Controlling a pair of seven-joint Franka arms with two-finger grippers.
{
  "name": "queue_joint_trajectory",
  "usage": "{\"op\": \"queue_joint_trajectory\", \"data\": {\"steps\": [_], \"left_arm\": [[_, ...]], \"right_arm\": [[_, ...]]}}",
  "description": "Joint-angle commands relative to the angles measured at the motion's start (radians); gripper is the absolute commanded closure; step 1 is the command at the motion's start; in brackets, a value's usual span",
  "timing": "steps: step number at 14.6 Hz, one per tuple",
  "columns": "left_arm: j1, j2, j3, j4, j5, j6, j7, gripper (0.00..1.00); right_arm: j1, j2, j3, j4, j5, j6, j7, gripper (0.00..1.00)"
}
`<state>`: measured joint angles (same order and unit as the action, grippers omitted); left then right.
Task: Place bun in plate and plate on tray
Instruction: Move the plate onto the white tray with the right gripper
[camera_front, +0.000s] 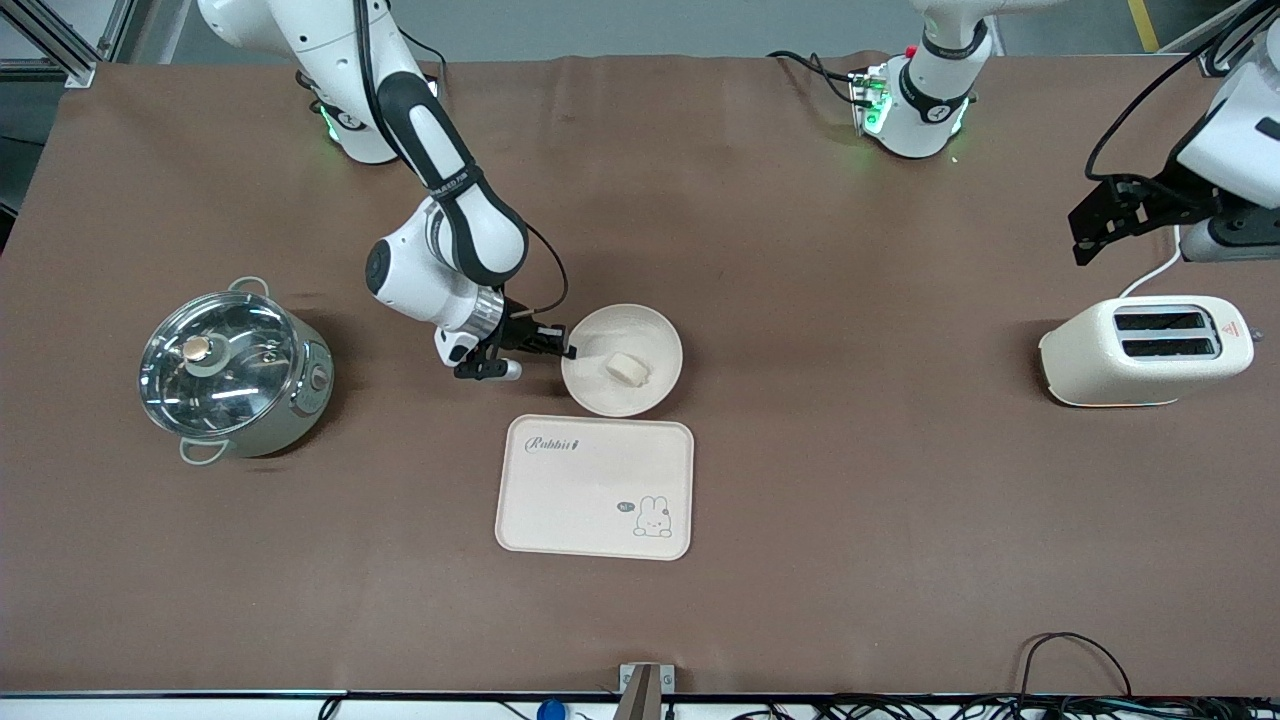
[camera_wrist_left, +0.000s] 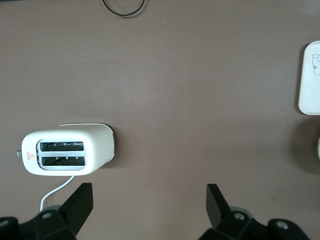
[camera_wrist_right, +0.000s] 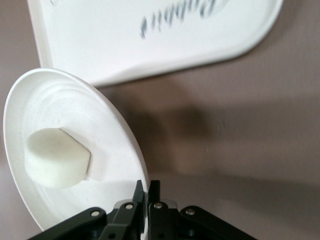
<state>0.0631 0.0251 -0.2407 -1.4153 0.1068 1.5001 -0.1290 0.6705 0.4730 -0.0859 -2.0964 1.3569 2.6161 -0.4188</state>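
— Bun (camera_front: 628, 368) first: where do we have it?

— We see it lying in the plate (camera_front: 650, 335), off the plate's middle, a small pale lump. The right wrist view shows it too (camera_wrist_right: 56, 157), resting on the plate's floor (camera_wrist_right: 107, 130).

— And the plate, is it on the tray (camera_front: 560, 500)?

— No. We see the plate held a little above the table (camera_front: 850, 520), just beside the tray's edge farther from the front camera. In the right wrist view the tray (camera_wrist_right: 165, 40) with its "Rabbit" lettering lies close by the plate's rim, and we cannot tell whether the two touch.

— What do we make of the right claw (camera_front: 568, 351)?

— It sits at the plate's rim on the side toward the right arm's end of the table. In the right wrist view its fingers (camera_wrist_right: 138, 194) are pinched together on the rim, one on each face of it, so we call it closed on the plate.

— The left claw (camera_front: 1095, 225)?

— It waits in the air near the toaster (camera_front: 1145, 350) at the left arm's end of the table. From the left wrist view its two fingers (camera_wrist_left: 80, 202) stand wide apart with nothing between them, and the toaster (camera_wrist_left: 67, 152) stands on the table below.

— Anything else we note?

— A lidded steel pot (camera_front: 235, 370) stands toward the right arm's end.
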Motion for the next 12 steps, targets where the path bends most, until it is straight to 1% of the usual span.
{"op": "queue_joint_trajectory", "data": {"steps": [1, 2, 3, 4, 5, 6, 7, 8, 10, 11, 12], "left_arm": [[-0.057, -0.024, 0.079, -0.022, -0.022, -0.030, 0.040, 0.00], [-0.086, -0.031, 0.118, -0.027, -0.027, -0.047, 0.051, 0.00], [-0.101, -0.046, 0.136, -0.033, -0.045, -0.061, 0.066, 0.00], [-0.095, -0.053, 0.138, -0.048, -0.067, -0.063, 0.069, 0.00], [-0.094, -0.054, 0.139, -0.048, -0.084, -0.064, 0.069, 0.00], [-0.092, -0.054, 0.138, -0.048, -0.082, -0.064, 0.069, 0.00], [-0.095, -0.056, 0.136, -0.047, -0.082, -0.064, 0.065, 0.00], [-0.094, -0.053, 0.136, -0.047, -0.085, -0.063, 0.065, 0.00], [-0.095, -0.053, 0.130, -0.045, -0.085, -0.063, 0.063, 0.00], [-0.097, -0.053, 0.127, -0.047, -0.087, -0.063, 0.057, 0.00], [-0.100, -0.051, 0.127, -0.047, -0.087, -0.063, 0.042, 0.00]], "right_arm": [[-0.060, 0.021, 0.000, 0.056, 0.016, -0.010, -0.011, 1.00], [-0.074, 0.054, 0.000, 0.106, 0.010, -0.011, -0.009, 1.00], [-0.089, 0.105, 0.000, 0.174, 0.008, -0.011, -0.008, 1.00], [-0.115, 0.161, 0.000, 0.247, 0.005, -0.014, 0.003, 1.00], [-0.146, 0.200, 0.000, 0.310, -0.017, -0.022, 0.009, 1.00], [-0.169, 0.238, 0.000, 0.364, -0.065, -0.045, 0.024, 1.00], [-0.193, 0.272, 0.000, 0.425, -0.131, -0.068, 0.078, 1.00], [-0.216, 0.295, 0.000, 0.474, -0.204, -0.086, 0.154, 1.00], [-0.242, 0.347, 0.002, 0.589, -0.368, -0.170, 0.336, 1.00], [-0.242, 0.367, 0.002, 0.614, -0.428, -0.183, 0.400, 1.00], [-0.242, 0.377, 0.002, 0.627, -0.468, -0.185, 0.429, 1.00]]}}
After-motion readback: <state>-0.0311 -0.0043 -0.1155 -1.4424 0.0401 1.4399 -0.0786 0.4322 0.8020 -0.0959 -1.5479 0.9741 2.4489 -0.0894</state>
